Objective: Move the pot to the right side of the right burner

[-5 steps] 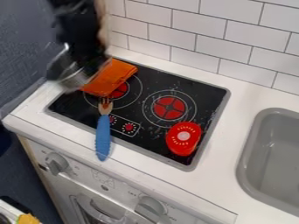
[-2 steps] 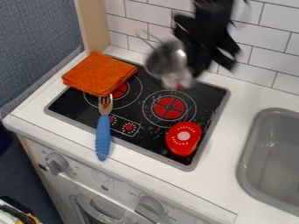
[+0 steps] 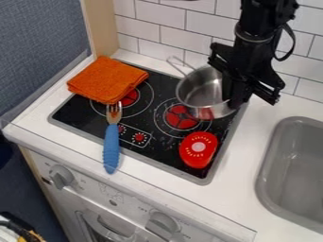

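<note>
Currently, we record the gripper (image 3: 233, 97) clamped on the rim of the pot (image 3: 203, 94) | pot beside gripper, partly over right burner (image 3: 180, 118) | risk from one-sided hold (our judgement): pot tips on release or knocks red toy (image 3: 199, 150), camera-side of gripper.

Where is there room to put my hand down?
The white counter between the stove and the sink is bare, and so is its front strip right of the fork. It's crowded at the stove's back: orange cloth, pot and robot arm.
</note>
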You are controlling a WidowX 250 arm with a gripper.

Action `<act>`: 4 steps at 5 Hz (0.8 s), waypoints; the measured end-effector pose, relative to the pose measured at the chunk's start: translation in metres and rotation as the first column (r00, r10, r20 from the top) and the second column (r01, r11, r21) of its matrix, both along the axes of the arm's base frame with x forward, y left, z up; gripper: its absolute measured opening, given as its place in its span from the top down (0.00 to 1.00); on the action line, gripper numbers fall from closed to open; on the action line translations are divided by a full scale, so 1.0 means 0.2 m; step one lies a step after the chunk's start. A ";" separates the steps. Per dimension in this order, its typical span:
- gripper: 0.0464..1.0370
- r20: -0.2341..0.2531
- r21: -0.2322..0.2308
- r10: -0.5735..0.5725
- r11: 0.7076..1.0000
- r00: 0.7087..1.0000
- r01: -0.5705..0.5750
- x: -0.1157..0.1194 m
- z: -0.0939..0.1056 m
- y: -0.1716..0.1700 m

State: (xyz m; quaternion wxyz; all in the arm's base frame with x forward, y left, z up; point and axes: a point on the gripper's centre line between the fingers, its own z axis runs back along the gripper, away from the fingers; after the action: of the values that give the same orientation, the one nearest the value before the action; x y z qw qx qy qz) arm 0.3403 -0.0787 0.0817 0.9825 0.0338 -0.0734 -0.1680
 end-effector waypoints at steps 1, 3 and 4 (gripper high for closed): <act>0.98 -0.036 -0.076 -0.043 0.996 0.998 0.040 -0.01 0.00 0.00; 0.98 -0.056 -0.112 -0.059 0.992 0.997 0.052 -0.01 0.03 -0.01; 0.95 -0.072 -0.110 -0.052 0.993 0.996 0.044 -0.02 0.04 0.00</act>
State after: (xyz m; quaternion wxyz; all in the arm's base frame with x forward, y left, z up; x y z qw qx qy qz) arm 0.3368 -0.0795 0.0897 0.9806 -0.0278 -0.0466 -0.1885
